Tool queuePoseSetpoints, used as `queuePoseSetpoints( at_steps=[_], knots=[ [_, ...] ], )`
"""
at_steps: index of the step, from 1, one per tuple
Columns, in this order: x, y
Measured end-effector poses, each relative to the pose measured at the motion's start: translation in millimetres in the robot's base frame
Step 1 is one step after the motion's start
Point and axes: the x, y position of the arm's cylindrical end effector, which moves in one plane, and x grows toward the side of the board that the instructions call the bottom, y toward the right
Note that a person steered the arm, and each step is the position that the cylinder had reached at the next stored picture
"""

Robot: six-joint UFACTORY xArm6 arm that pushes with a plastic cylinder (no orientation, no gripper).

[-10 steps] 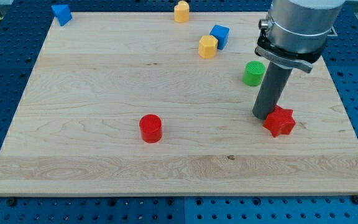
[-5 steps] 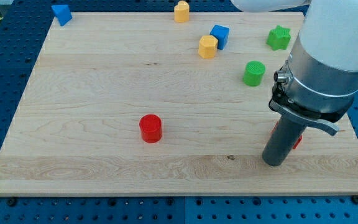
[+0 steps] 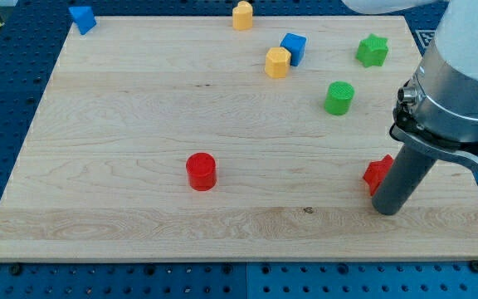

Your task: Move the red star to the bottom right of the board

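The red star [image 3: 378, 174] lies near the view's right edge of the wooden board [image 3: 123, 124], low down; my rod hides most of it and only its left part shows. My tip [image 3: 387, 209] rests on the board just below and right of the star's visible part, close against it.
A red cylinder [image 3: 201, 171] stands left of centre. A green cylinder [image 3: 338, 97] and a green star [image 3: 373, 50] are at the upper right. A yellow block [image 3: 277, 62] and a blue cube [image 3: 293, 47] sit near the top middle. Another yellow block [image 3: 242, 15] and a blue block [image 3: 82, 17] are at the top edge.
My tip moved from the star's upper left down past it toward the view's bottom right, then a little further right. The star now sits slightly lower, mostly hidden by the rod.
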Motion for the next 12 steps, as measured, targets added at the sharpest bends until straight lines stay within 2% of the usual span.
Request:
queuePoseSetpoints(
  at_steps=[3,6,9,12],
  knots=[
    [0,-46],
    [-2,-18],
    [-21,-18],
    [-10,44]
  ],
)
